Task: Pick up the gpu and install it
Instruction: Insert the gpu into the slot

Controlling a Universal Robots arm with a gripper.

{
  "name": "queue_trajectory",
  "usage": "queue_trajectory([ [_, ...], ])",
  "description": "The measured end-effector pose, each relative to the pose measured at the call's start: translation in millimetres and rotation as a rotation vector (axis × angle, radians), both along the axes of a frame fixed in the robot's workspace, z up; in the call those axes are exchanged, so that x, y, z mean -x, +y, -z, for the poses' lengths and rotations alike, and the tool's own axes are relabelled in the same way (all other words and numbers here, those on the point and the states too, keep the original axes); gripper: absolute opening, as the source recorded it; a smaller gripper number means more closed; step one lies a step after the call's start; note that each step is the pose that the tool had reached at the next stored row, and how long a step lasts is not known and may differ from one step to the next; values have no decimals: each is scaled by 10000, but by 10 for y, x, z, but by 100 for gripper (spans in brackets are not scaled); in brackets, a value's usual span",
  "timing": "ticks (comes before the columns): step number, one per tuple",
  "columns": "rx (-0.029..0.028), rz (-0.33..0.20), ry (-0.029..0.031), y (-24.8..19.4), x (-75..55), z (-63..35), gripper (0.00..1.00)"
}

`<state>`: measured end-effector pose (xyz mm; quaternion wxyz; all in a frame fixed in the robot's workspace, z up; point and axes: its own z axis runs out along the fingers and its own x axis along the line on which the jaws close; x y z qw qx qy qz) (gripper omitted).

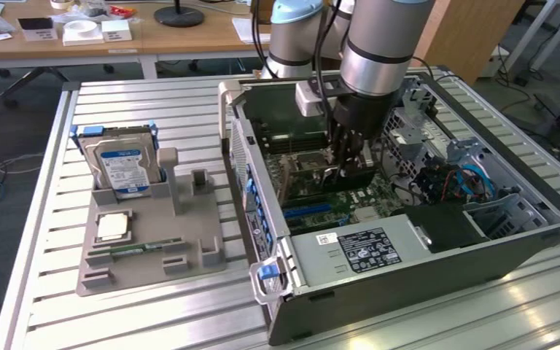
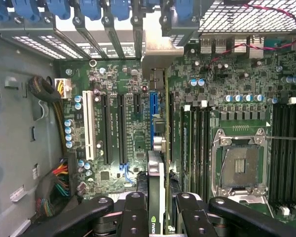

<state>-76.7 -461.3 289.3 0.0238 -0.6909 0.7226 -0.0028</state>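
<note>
The gripper (image 2: 160, 200) reaches down into the open computer case (image 1: 513, 244), its fingers (image 2: 135, 212) drawn in narrow on either side of the gpu (image 2: 157, 182) and clamping it; the card shows edge-on in the wrist view, standing over the motherboard (image 2: 227, 89) along the blue slot (image 2: 153, 106), beside the bare CPU socket (image 2: 239, 165); whether its edge sits in that slot is hard to tell; outside the case, on the exterior view's left, a hard drive (image 1: 119, 164) stands upright in a grey holder (image 1: 149, 251).
</note>
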Motion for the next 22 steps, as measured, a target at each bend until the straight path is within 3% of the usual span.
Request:
queue_trajectory([
  [22,1,0,0,-2,13,81,27],
])
